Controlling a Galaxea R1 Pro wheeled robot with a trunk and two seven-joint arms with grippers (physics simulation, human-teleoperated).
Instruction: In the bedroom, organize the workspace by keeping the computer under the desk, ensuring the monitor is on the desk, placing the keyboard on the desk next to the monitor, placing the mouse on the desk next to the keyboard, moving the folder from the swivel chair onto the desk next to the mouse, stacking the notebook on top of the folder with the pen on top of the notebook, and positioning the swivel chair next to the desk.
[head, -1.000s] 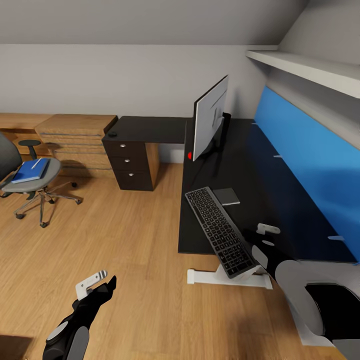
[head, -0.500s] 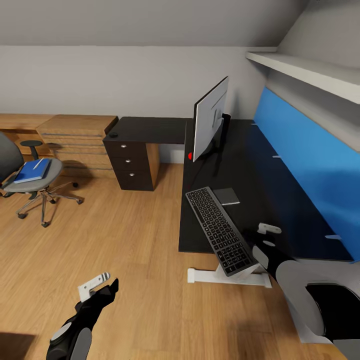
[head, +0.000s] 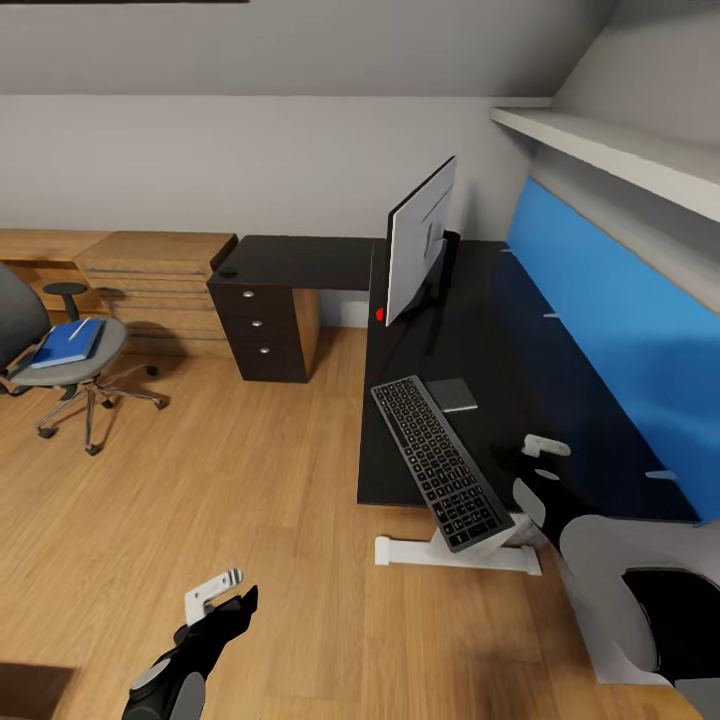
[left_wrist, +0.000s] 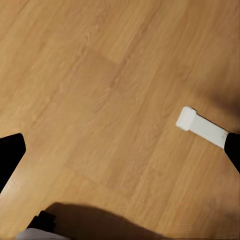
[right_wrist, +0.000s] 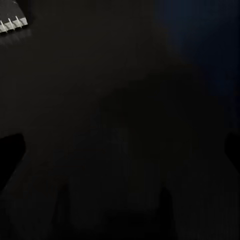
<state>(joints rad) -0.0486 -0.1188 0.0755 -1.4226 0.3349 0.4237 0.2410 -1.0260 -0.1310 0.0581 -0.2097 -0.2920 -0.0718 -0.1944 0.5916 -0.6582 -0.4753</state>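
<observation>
The black desk (head: 470, 330) runs along the blue wall panel at the right. A monitor (head: 420, 240) stands on it, seen nearly edge-on. A grey keyboard (head: 440, 458) lies askew on the desk, its near end overhanging the front edge. My right gripper (head: 541, 462) hovers open just right of the keyboard; a notebook's corner (right_wrist: 11, 24) shows in the right wrist view. A blue folder (head: 66, 341) with a pen on top rests on the swivel chair (head: 62, 372) far left. My left gripper (head: 222, 592) hangs open above the wooden floor (left_wrist: 100, 90).
A flat dark grey pad (head: 452, 393) lies beside the keyboard. A black drawer cabinet (head: 262, 325) with a small black object (head: 227, 269) on top adjoins the desk. Wooden furniture (head: 150, 270) lines the back wall. A white desk foot (head: 455, 555) sits on the floor.
My left gripper has dropped lower and moved a little right over the floor. My right gripper has shifted slightly away from the keyboard. The view itself has moved a little.
</observation>
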